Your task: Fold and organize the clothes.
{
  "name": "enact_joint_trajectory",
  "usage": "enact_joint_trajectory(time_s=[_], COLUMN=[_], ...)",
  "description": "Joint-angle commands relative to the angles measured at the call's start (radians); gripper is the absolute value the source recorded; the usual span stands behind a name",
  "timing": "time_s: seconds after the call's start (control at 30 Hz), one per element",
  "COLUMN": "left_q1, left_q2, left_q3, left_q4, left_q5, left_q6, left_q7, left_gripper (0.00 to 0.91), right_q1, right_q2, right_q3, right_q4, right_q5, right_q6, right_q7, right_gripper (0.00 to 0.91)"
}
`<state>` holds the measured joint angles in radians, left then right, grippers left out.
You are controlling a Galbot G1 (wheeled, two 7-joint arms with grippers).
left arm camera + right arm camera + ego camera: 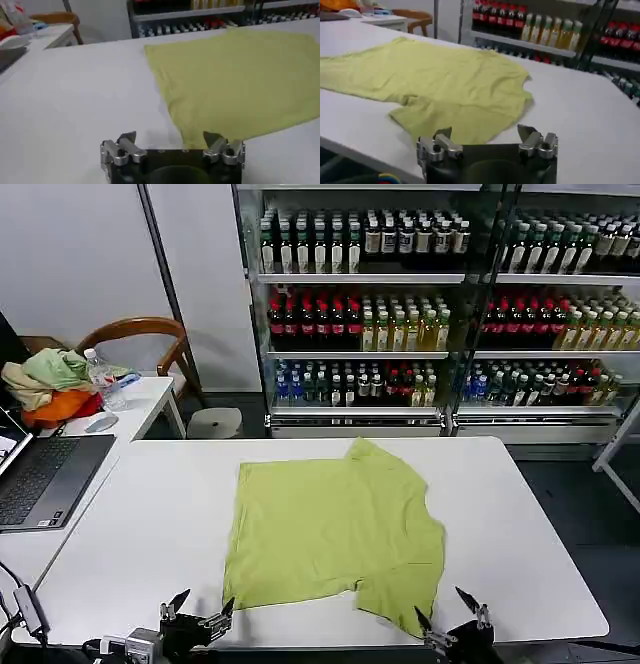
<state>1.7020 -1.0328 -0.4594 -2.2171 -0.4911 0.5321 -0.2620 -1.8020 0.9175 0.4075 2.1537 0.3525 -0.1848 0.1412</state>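
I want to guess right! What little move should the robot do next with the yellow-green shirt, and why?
Probably reach both hands forward to the T-shirt's near edge. It lies flat on the white table, not yet folded. The left hand and right hand hover open at the table's near edge, holding nothing, each close to a near corner.

A shop-like test room: glass-door coolers (440, 314) stocked with bottled drinks (360, 324)

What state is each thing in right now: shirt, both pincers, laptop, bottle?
T-shirt: lying flat on the white table, not folded, not gripped.
Left pincer: open, empty, at the table's near edge.
Right pincer: open, empty, at the near edge.
Laptop: open.
Water bottle: upright on the side table.
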Motion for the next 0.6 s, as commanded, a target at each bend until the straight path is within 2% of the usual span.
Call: enact_joint_trajectory(time_s=[0.03,0.3,0.33,0.37,0.4,0.43,0.6], left_q1=[-0.006,-0.038,-0.044,-0.048,-0.049,-0.049,-0.056], left_q2=[-0.002,-0.01,-0.011,-0.012,-0.012,-0.012,-0.013], left_q3=[0.007,0.015,0.02,0.024,0.027,0.033,0.067], left_q4=[0.02,0.03,0.041,0.048,0.056,0.062,0.086], left_q5=[-0.023,-0.046,-0.04,-0.034,-0.025,-0.012,0.043], left_q6=[0.021,0.001,0.001,0.0,0.0,0.0,-0.014], left_q7=[-0.02,-0.019,-0.024,-0.027,-0.027,-0.026,-0.009], left_gripper=[0.907,0.907,0.282,0.04,0.04,0.04,0.04], right_q1=[0.026,0.059,0.062,0.064,0.066,0.066,0.064], right_q2=[0.006,0.008,0.007,0.008,0.008,0.009,0.011], right_q3=[-0.053,-0.08,-0.083,-0.086,-0.088,-0.091,-0.094], right_q4=[-0.015,-0.024,-0.024,-0.025,-0.024,-0.023,-0.021], right_q5=[0.002,0.009,0.022,0.032,0.04,0.052,0.058], right_q6=[0.004,-0.023,-0.033,-0.037,-0.042,-0.048,-0.048], right_q7=[0.009,0.038,0.043,0.044,0.045,0.043,0.04], right_gripper=[0.907,0.907,0.907,0.907,0.04,0.0,0.0])
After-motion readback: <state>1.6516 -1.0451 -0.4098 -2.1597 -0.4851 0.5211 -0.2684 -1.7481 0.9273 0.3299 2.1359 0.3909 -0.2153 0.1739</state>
